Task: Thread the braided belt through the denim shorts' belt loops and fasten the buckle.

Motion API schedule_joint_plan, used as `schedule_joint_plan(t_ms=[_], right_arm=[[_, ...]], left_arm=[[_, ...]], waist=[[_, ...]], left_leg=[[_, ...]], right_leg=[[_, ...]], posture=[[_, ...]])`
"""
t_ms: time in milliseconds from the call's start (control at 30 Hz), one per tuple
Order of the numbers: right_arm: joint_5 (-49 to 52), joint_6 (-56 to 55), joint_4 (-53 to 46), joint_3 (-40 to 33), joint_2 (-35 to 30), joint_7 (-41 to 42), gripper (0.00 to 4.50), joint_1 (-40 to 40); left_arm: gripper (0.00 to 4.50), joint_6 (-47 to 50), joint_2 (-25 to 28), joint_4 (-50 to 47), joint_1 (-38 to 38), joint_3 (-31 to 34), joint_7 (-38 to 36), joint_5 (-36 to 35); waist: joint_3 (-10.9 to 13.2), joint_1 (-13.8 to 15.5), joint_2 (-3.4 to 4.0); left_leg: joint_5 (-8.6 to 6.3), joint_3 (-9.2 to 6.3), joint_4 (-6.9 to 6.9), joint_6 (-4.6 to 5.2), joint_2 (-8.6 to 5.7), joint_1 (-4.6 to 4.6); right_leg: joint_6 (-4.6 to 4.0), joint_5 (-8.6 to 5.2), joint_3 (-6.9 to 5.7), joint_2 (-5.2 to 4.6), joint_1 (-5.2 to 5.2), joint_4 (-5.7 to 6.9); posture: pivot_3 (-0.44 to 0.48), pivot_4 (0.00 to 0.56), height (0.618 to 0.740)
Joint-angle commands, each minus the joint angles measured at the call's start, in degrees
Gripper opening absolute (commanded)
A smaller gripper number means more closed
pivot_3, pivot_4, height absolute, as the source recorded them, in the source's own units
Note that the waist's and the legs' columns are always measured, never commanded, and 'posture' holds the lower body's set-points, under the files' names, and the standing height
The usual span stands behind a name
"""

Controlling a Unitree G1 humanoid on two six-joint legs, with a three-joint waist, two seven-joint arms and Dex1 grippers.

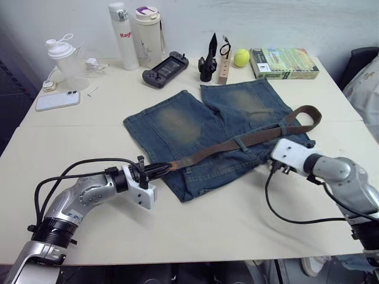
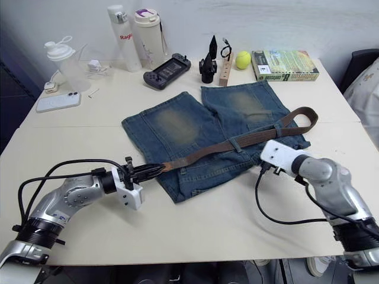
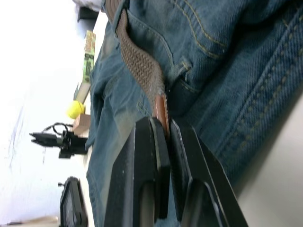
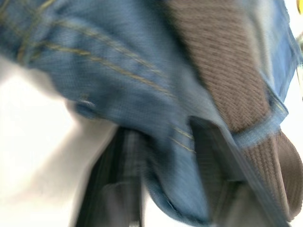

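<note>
- Denim shorts point(image 1: 216, 133) lie flat on the cream table point(image 1: 237, 219), waistband toward the robot and legs pointing at the far clutter.
- Braided belt point(image 1: 237, 144) runs along the shorts' waistband, passing under belt loops point(image 1: 240, 143); one loop is seen crossing it near the middle of the waistband, another close to the shorts' right corner.
- Past that right corner of the shorts the belt curls back in a loop point(image 1: 305, 118) lying on the right leg's edge.
- Buckle cannot be made out.
- Left gripper point(image 1: 155, 170) sits at the shorts' left waistband corner, its two black fingers point(image 3: 151, 161) pinched narrowly on the belt's smooth leather tip point(image 3: 162, 111), as the left wrist view shows.
- Right gripper point(image 4: 175, 161) is at the shorts' right waistband corner; in the right wrist view its fingers stand apart on either side of a fold of denim hem, with the woven belt just beside one finger. Whether they press the cloth cannot be told.
- Beyond the shorts' legs stand a game controller point(image 1: 165, 68), a tennis ball point(image 1: 241, 57), a book point(image 1: 283, 63), two bottles point(image 1: 137, 35) and a phone point(image 1: 57, 100).
</note>
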Motion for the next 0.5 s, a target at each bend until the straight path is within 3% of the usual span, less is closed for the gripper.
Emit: schedule_joint_plan(t_ms=[33,67,167,233,300,433,500], right_arm=[[8.9,9.3,-8.2,-8.5,-1.1,4.3,4.00,-1.8],[14.4,16.4,-11.5,-10.9,-0.5,5.7,4.45,-3.6],[31.1,37.6,-20.0,-15.8,4.0,6.6,4.45,-9.5],[41.8,55.0,-23.3,-20.0,12.5,4.4,4.45,-15.0],[51.4,68.0,-23.2,-24.3,25.4,-0.2,4.45,-17.6],[68.5,71.1,-19.6,-26.7,36.7,-15.6,4.45,-13.7],[76.5,71.1,-16.1,-29.4,44.5,-27.9,4.45,-12.1]], left_arm=[[0.00,-0.4,0.5,-2.8,0.4,1.8,1.6,-0.6],[0.00,-0.5,0.4,-3.1,0.5,2.3,2.2,-0.6],[0.00,-1.0,0.3,-3.9,0.8,3.4,4.1,-0.1],[0.00,-1.2,0.2,-4.0,0.9,3.7,4.8,0.2],[0.00,-1.1,0.2,-4.3,0.8,3.8,4.9,0.3],[0.00,-0.7,0.2,-4.8,0.4,3.8,4.8,0.2],[0.00,-0.6,0.2,-5.1,0.4,3.8,4.7,0.2]], waist=[[0.0,0.0,0.00],[0.0,-0.1,0.00],[0.0,-0.3,0.07],[0.0,-0.6,0.07],[0.0,-0.8,0.05],[0.0,-0.6,0.11],[0.0,-0.5,0.10]], left_leg=[[0.00,-0.01,0.00,0.00,0.01,0.01],[0.00,-0.02,0.00,0.00,0.02,0.01],[-0.01,-0.05,-0.01,0.00,0.10,0.01],[-0.05,-0.12,-0.01,-0.07,0.23,0.00],[-0.07,-0.19,-0.01,-0.14,0.31,0.01],[-0.07,-0.31,-0.10,-0.15,0.18,-0.12],[-0.10,-0.27,-0.11,-0.06,0.04,-0.15]], right_leg=[[0.00,0.00,-0.01,0.00,0.01,0.00],[0.00,0.00,-0.01,0.00,0.01,0.00],[-0.02,0.01,0.04,-0.09,0.00,-0.01],[-0.08,0.04,0.00,-0.10,0.00,-0.05],[-0.11,0.05,-0.03,-0.09,0.02,-0.03],[-0.16,0.07,-0.04,-0.10,-0.11,0.04],[-0.15,0.07,-0.06,-0.09,-0.12,0.05]], posture=[[0.000,0.150,0.723],[0.000,0.150,0.723],[0.000,0.150,0.723],[0.000,0.150,0.723],[0.000,0.150,0.723],[0.000,0.150,0.723],[0.000,0.150,0.723]])
